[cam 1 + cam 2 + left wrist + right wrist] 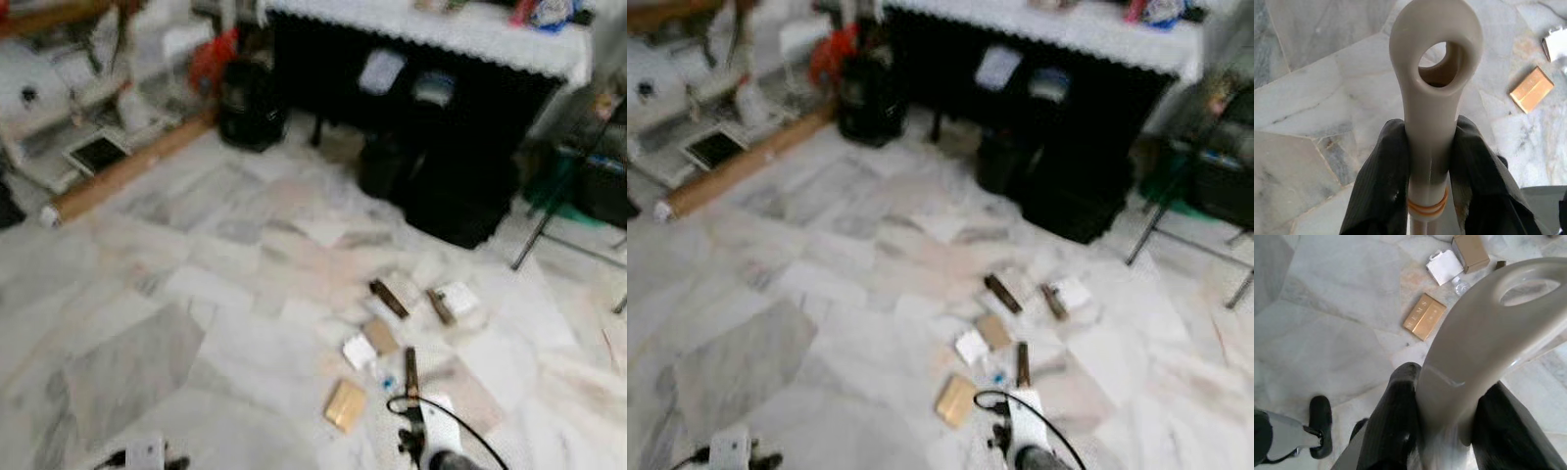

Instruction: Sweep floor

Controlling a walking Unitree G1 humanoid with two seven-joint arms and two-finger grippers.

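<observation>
Left tool: in your left wrist view the left tool (1431,166) has its two black fingers (1382,186) pinching a cream plastic handle with a round hanging hole (1435,93); two orange bands ring the shaft just below the grip. This reads as the broom handle.

Right tool: in your right wrist view the right tool (1449,421) pinches a second pale grey-white plastic handle with an oval loop (1484,338), one black finger (1393,421) on each side of it. You cannot tell from here whether this is a dustpan handle.

Litter, wrist views: a gold flat rectangular box (1424,316) lies on the grey-veined white marble floor (1327,308), near a flat white square packet (1444,266) and a brown cardboard box (1470,250).

Head views: you look down on the same litter in a loose cluster ahead of you, the gold box (345,403) nearest, with a dark brown strip (389,298) and a white packet (457,297) further out. Beyond it stands a black counter with a white lace cloth (431,29); a long brown cardboard tube (122,174) lies well off to your left.

Step in hand: both implements are gripped and no heap is gathered, so you look to be at the start of sweeping.

Next move: bring the broom head down beyond the far pieces and draw them toward the gold box; the picture is soft, so go slowly.
</observation>
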